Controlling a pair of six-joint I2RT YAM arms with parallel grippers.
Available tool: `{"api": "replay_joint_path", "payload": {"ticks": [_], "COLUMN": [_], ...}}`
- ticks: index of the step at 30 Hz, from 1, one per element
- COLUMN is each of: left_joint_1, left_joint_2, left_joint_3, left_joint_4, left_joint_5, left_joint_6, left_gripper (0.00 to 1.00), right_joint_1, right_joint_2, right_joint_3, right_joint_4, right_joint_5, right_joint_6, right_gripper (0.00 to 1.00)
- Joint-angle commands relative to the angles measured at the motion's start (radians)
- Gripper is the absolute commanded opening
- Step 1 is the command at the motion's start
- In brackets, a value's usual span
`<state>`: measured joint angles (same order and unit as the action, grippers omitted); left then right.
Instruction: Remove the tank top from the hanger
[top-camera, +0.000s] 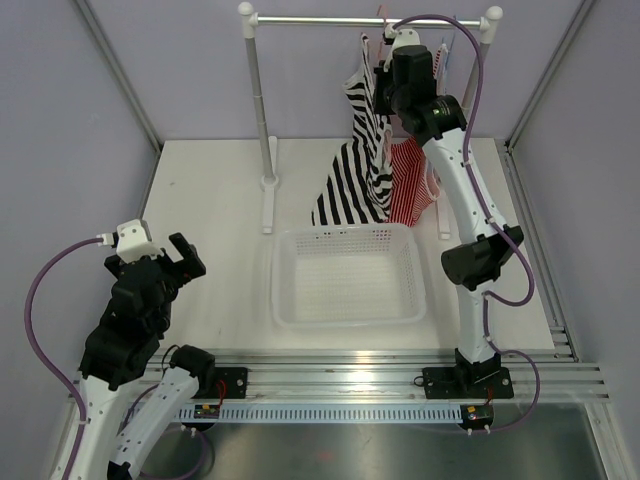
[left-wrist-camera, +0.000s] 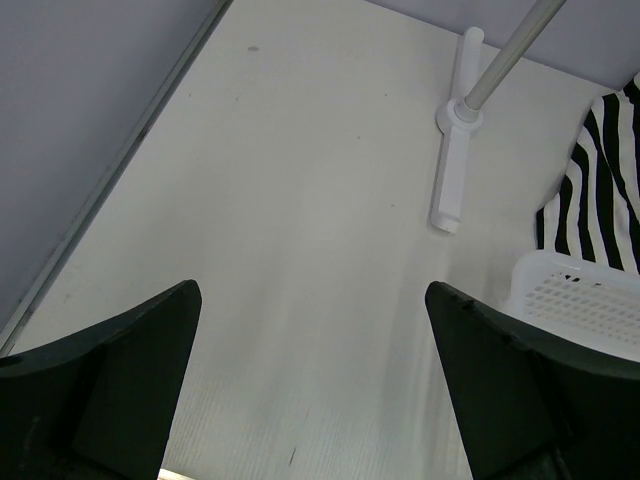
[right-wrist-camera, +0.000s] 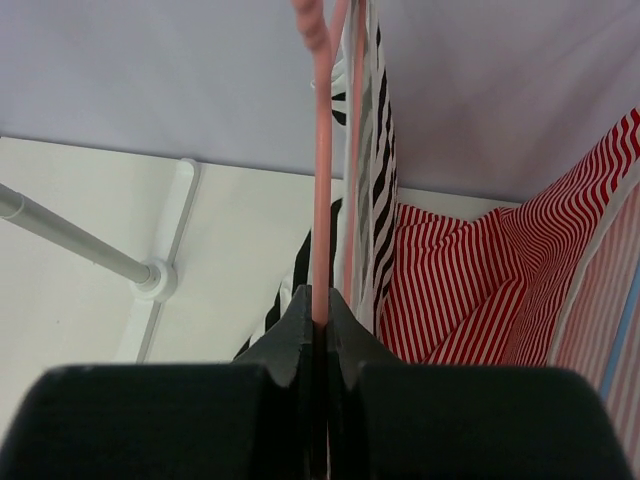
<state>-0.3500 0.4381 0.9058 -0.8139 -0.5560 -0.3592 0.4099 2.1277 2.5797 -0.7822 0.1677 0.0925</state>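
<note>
Your rack (top-camera: 370, 20): at the table's (top-camera: 210, 190) far side. Basket (top-camera: 345, 232): white, before it. Tank top (top-camera: 360, 170): hangs from the rail, hem near the basket's far rim. Hanger (right-wrist-camera: 320, 200): pink wire, seemingly inside the top. Your right gripper (right-wrist-camera: 318, 310): clamped on the hanger. Left gripper (left-wrist-camera: 312, 290): jaws wide apart over the table

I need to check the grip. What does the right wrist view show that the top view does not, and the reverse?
Right wrist only: the right gripper shut on the pink hanger wire, close up. Top only: the white basket and the left gripper, open and empty. Both: the black and white tank top, the red striped top beside it, and the rack pole.
</note>
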Motion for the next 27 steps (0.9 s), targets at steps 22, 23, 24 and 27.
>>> {"api": "replay_joint_path", "payload": {"ticks": [22,23,24,27], "left_joint_1": [0.005,0.005,0.005,0.005], "left_joint_2": [-0.007,-0.004,-0.004,-0.004], "left_joint_3": [-0.008,-0.010,-0.010,-0.010], "left_joint_4": [0.055,0.055,0.055,0.056], "left_joint_5": [0.022,0.025,0.024,0.027], "left_joint_6": [0.000,0.000,0.000,0.000], "left_gripper": [0.99,0.99,0.99,0.99], "right_joint_1": [0.017,0.017,0.018,0.018], "right_joint_2": [-0.500,-0.527,-0.576,-0.659], "right_joint_3": [-0.286,-0.312,-0.357,-0.423], "right_joint_4": [-0.078,-0.081,-0.084,-0.088], "right_joint_5": [-0.128,-0.131,-0.131,-0.128], "right_joint_6": [-0.017,-0.017,-0.019,-0.020], "right_gripper": [0.00,0.00,0.00,0.00]}}
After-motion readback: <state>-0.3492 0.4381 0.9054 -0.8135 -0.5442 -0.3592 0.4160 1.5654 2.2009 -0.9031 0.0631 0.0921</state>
